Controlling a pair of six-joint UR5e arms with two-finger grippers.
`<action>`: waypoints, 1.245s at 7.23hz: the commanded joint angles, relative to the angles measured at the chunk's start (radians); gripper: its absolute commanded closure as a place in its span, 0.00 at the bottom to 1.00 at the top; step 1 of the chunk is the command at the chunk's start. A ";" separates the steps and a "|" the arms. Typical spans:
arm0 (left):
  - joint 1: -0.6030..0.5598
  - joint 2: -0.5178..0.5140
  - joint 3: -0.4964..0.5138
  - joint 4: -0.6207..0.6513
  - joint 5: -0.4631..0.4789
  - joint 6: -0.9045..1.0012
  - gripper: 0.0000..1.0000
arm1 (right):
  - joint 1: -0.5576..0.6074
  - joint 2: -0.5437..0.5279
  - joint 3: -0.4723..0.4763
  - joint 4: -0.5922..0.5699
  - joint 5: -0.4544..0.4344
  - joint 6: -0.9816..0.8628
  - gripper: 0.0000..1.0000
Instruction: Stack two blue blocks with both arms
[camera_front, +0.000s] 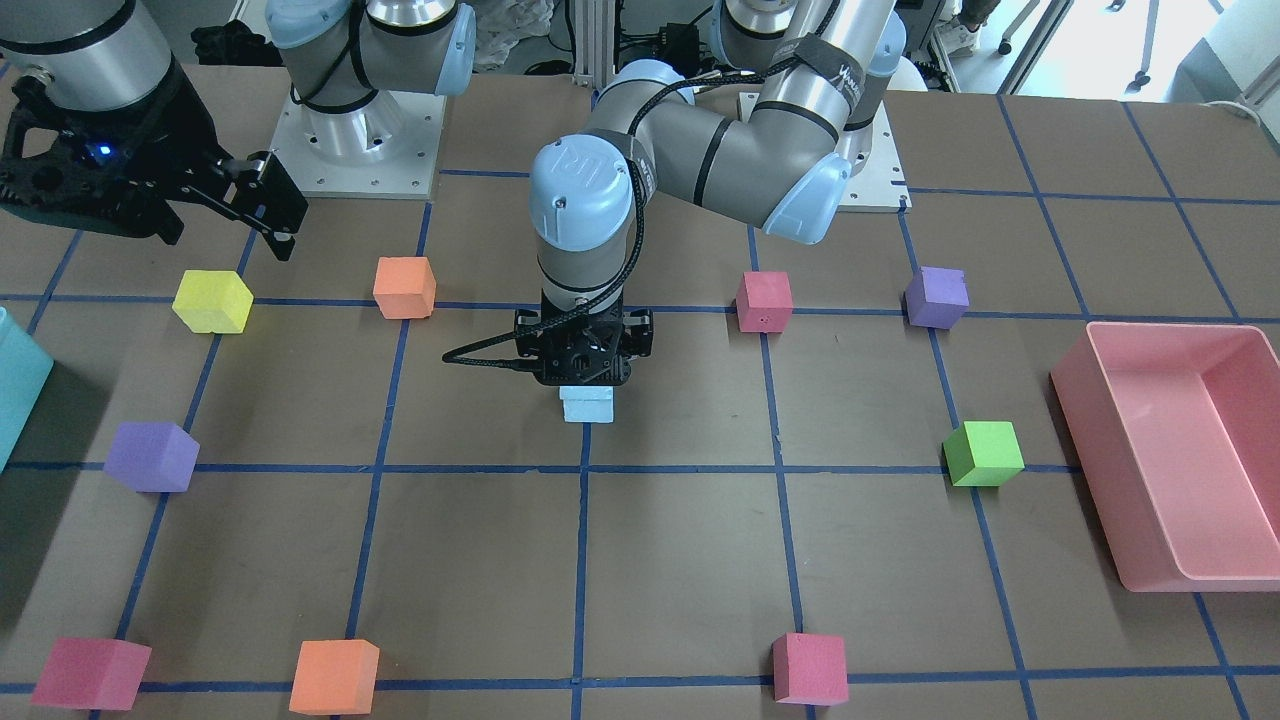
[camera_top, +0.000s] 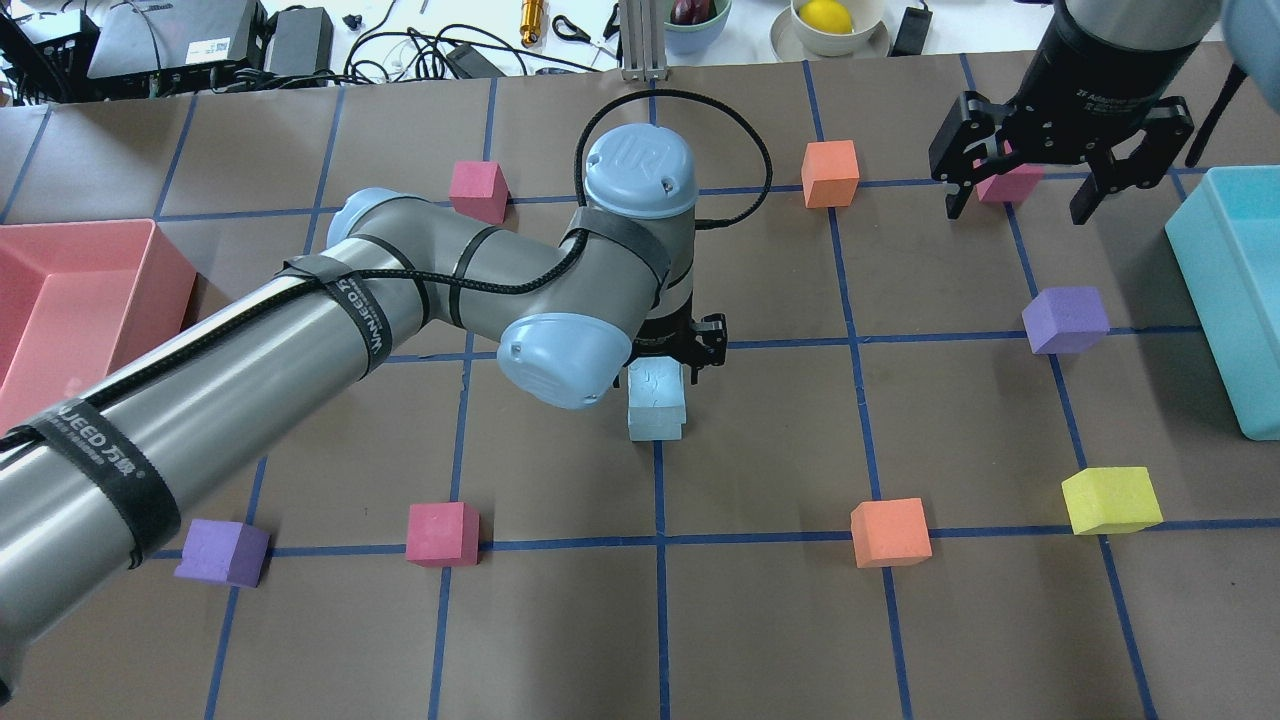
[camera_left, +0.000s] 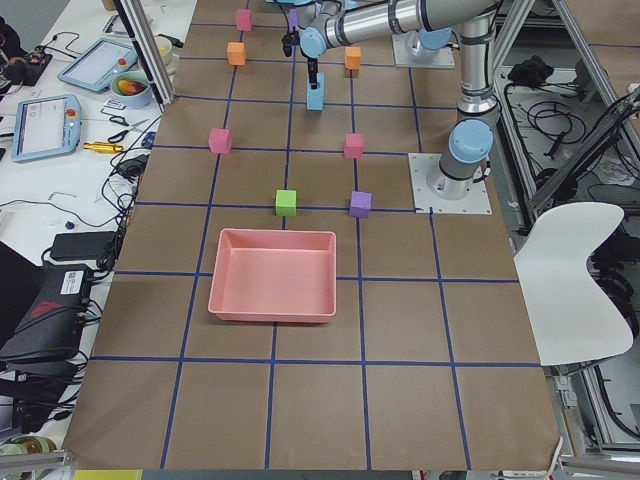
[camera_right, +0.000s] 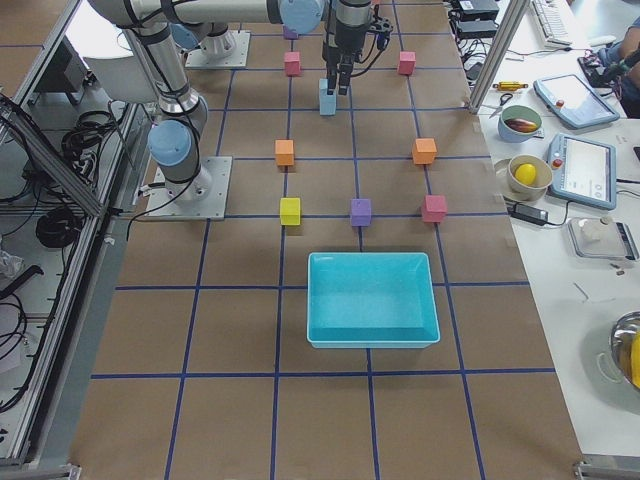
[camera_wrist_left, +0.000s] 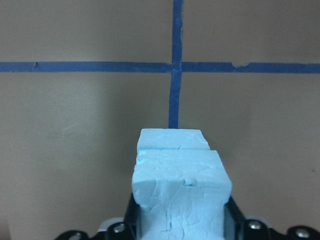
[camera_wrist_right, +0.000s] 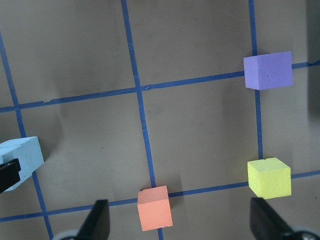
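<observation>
Blue foam sits in the middle of the brown table (camera_front: 700, 560). The two blue blocks (camera_top: 656, 402) are there, one on top of the other, on a blue tape line (camera_front: 582, 560). The top blue block (camera_wrist_left: 181, 192) sits a little crooked on the bottom blue block (camera_wrist_left: 172, 139), so one edge of the bottom one peeks out. The left arm (camera_top: 300, 330) reaches across the table and bends so that its hand points straight down at the stack. The left gripper (camera_front: 585, 382) is opening to let go of the top blue block, with a black finger on each side of it. The right gripper (camera_top: 1020, 195) hangs up high over the other side of the table, near the turquoise bin (camera_top: 1210, 310). Its fingers (camera_top: 1088, 205) are spread wide apart and hold nothing. The camera on that wrist looks down on a purple cube (camera_wrist_right: 268, 70), a yellow cube (camera_wrist_right: 269, 177) and an orange cube (camera_wrist_right: 155, 207), each lying alone on the table, well apart from the others. At the left edge of that view you can see a bit of the blue stack. A green cube (camera_front: 985, 453) lies close to the pink bin (camera_front: 1170, 328), which is at the end of the table on the left arm's side.
</observation>
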 joint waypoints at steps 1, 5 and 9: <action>0.030 0.055 0.026 -0.002 0.000 0.033 0.00 | 0.013 -0.009 0.000 0.028 0.005 0.000 0.00; 0.280 0.251 0.083 -0.219 -0.003 0.291 0.00 | 0.057 -0.008 0.000 0.030 0.004 -0.004 0.00; 0.507 0.336 0.187 -0.409 -0.004 0.463 0.00 | 0.057 -0.008 0.003 0.033 -0.004 -0.003 0.00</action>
